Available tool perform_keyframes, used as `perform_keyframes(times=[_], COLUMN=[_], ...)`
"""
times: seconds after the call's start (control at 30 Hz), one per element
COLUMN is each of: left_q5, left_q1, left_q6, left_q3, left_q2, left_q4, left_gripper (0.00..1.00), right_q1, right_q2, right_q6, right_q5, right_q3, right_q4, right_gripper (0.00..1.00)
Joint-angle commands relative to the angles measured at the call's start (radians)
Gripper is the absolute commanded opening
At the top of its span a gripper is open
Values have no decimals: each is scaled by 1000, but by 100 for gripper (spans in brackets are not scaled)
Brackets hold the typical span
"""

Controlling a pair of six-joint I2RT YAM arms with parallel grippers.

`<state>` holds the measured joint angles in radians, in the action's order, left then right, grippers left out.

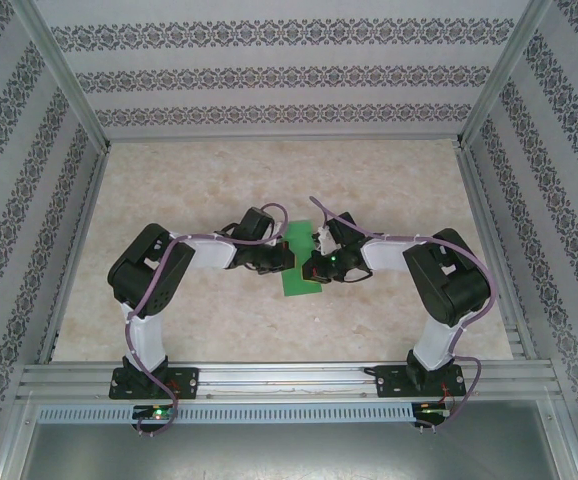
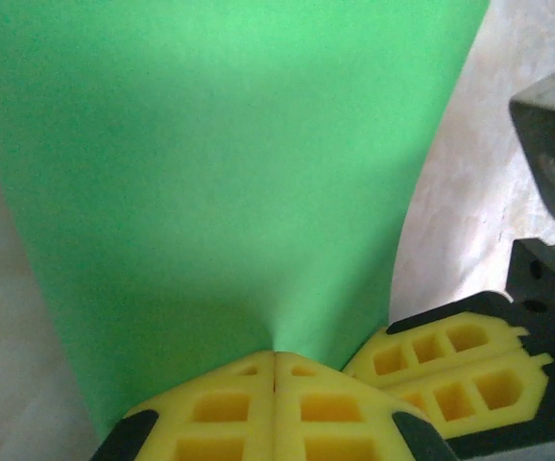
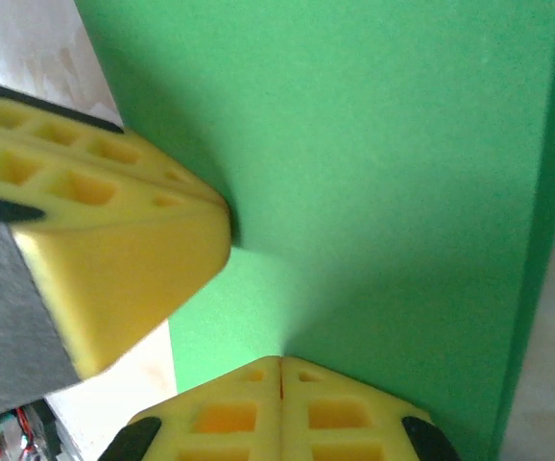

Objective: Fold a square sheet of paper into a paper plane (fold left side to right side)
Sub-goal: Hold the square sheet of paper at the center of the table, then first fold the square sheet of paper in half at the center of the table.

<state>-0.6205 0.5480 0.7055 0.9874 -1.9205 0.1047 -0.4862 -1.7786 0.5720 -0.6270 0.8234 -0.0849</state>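
Already the sheet of paper point(image 1: 299, 280) looks narrower than a square. In the top view it is an upright green strip in the middle of the frame, lying on the table point(image 1: 219, 180) between the two arms. In the right wrist view the paper point(image 3: 383, 163) has a darker band down its right edge that reads as a second layer, so I judge the left-to-right fold is made and the step in hand is pressing it flat.

In the left wrist view the paper point(image 2: 210, 173) covers the upper and middle of the frame. The left gripper point(image 2: 275, 370) meets it at bottom centre, fingers closed tip to tip with no gap. A faint shadowed dent runs up from the tips, which suggests they bear down on the sheet; whether they also nip a bit of it I cannot tell. The right gripper point(image 2: 374, 365) comes in from the lower right, just beside the left gripper, also closed.

From its own camera the right gripper point(image 3: 279, 370) sits at bottom centre, closed on itself with its tips against the green. The left gripper point(image 3: 210, 216) pokes in from the left of the frame, its point touching the paper. In the top view the left gripper point(image 1: 287, 262) and right gripper point(image 1: 311, 268) meet over the strip.

Next, I think, comes sliding one closed tip along the folded edge to sharpen the crease while the other pins the sheet. The thin paper could skid or buckle if neither holds it down.
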Motion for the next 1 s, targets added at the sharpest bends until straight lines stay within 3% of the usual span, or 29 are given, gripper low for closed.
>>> perform_keyframes(times=[0.0,0.57,0.97], left_q5=[-9,-46,-59], left_q1=[-34,-66,-21], left_q6=[-4,-48,-110], left_q3=[3,-33,-79], left_q2=[14,-5,54], left_q4=[59,150,214], left_gripper=[0,0,0], right_q1=[16,49,47], right_q2=[-30,-44,-56], right_q6=[-47,-87,-87], right_q5=[94,105,99], right_q3=[-30,-36,-33], right_q4=[-89,-112,-111], right_gripper=[0,0,0])
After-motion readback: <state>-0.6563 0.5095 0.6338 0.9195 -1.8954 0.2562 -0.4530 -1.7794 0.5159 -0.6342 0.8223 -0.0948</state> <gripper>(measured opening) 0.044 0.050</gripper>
